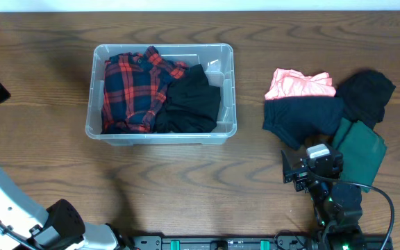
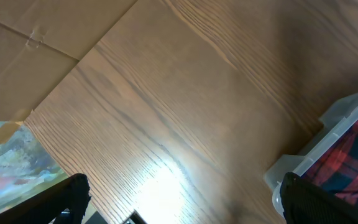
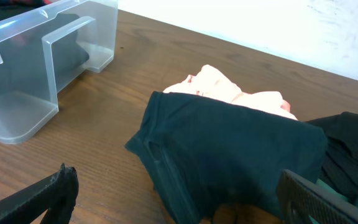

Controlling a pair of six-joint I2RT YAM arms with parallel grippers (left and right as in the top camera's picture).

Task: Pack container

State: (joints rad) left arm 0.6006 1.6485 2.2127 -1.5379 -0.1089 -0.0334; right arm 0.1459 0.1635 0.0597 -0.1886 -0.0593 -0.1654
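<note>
Upper middle of the overhead view, a little left of centre, the container (image 1: 160, 137) sits on the wooden tabletop (image 1: 47, 139). It is a clear plastic bin with rounded corners and a raised rim. A red-and-navy plaid shirt (image 1: 134, 87) fills its left half and a black garment (image 1: 189, 104) its right. Well apart, at the right of the frame, lies a pile: a pink piece (image 1: 298, 85), a navy piece (image 1: 301, 118), a second black piece (image 1: 367, 94) and a green piece (image 1: 360, 149). The right claw (image 1: 292, 172) hangs at the pile's lower edge, far right of the container. From this view I cannot tell how its fingers stand. The left arm (image 1: 5, 201) enters at the lower left corner, below and left of the bin.

At the right edge of the left wrist view, one rounded corner of the container shows, with plaid cloth behind the clear wall. The left claw (image 2: 185, 186) is spread wide and holds nothing over bare wood. The bin's corner is just above its right-hand finger.

Upper left in the right wrist view, the container's end wall shows a moulded recess, and dark cloth is visible through the plastic. The right claw is spread wide and empty. The navy piece lies between its fingers, and the bin is beyond and to the left.
</note>
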